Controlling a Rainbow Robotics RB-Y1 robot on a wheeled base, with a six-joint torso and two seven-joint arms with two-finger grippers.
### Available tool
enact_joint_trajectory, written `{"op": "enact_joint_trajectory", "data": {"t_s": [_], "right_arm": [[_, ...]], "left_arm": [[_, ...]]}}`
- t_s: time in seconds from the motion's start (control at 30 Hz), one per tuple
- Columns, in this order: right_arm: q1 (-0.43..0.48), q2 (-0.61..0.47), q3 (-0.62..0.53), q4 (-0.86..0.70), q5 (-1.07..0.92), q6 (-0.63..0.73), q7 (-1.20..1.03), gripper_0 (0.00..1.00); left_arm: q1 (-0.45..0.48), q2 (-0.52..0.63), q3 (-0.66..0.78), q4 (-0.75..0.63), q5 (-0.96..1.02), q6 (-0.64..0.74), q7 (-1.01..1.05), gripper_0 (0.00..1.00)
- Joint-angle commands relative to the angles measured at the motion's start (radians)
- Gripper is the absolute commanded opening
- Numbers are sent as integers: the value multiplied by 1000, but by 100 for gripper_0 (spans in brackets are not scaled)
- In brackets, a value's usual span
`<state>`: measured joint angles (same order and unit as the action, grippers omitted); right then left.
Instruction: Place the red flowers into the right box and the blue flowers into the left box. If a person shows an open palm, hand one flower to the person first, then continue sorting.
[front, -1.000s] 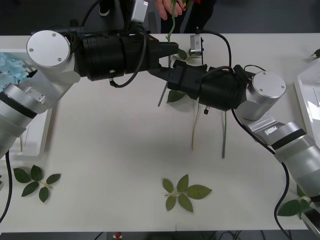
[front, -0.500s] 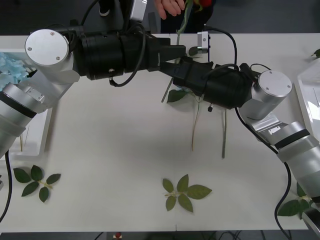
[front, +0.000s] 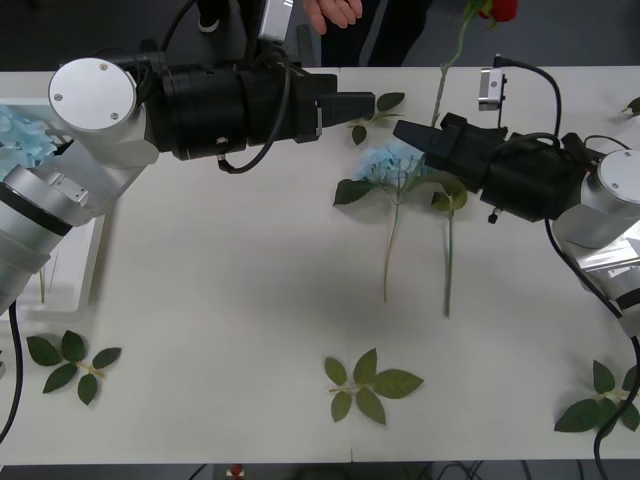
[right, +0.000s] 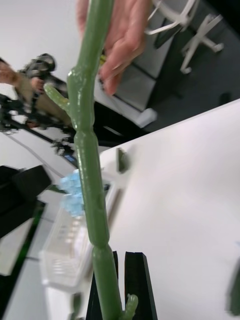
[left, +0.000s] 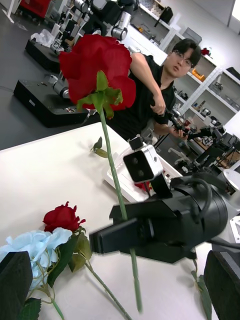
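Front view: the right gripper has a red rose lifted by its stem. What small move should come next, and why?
Probably lay it down on the table, beside the blue hydrangea. The right gripper is shut on the stem of the red rose, which is lifted off the table. The person's hand sits apart to its left, fingers curled rather than an open palm, so sorting seems due.

— How is the right gripper (front: 412, 133) positioned?
— It is stretched across the table's far side, fingers clamped together on a rose stem (right: 90, 165), which is carried upright.
— And the left gripper (front: 362, 102)?
— It is extended level over the table's far edge, fingers (left: 15, 280) spread wide, with nothing held.
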<state>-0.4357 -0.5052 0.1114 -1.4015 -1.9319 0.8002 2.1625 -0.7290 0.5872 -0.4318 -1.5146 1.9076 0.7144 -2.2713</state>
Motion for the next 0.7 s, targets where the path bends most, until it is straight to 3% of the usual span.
{"op": "enact_joint_trajectory", "data": {"t_s": [0.03,0.2,0.4,0.57,0.7], "right_arm": [[-23,-9,-35,-45,126,-99,39,0],[-58,-4,-32,-112,290,-220,-4,0],[-101,8,-32,-169,467,-236,-148,0],[-116,47,-30,-220,643,-222,-256,0],[-143,88,-35,-244,761,-196,-343,0]], "left_arm": [[-33,54,-7,7,22,5,36,100],[-33,63,-8,43,39,8,35,100],[-33,77,-39,103,64,8,42,100],[-35,177,-114,154,90,8,65,100],[-39,279,-188,154,64,16,202,100]]}}
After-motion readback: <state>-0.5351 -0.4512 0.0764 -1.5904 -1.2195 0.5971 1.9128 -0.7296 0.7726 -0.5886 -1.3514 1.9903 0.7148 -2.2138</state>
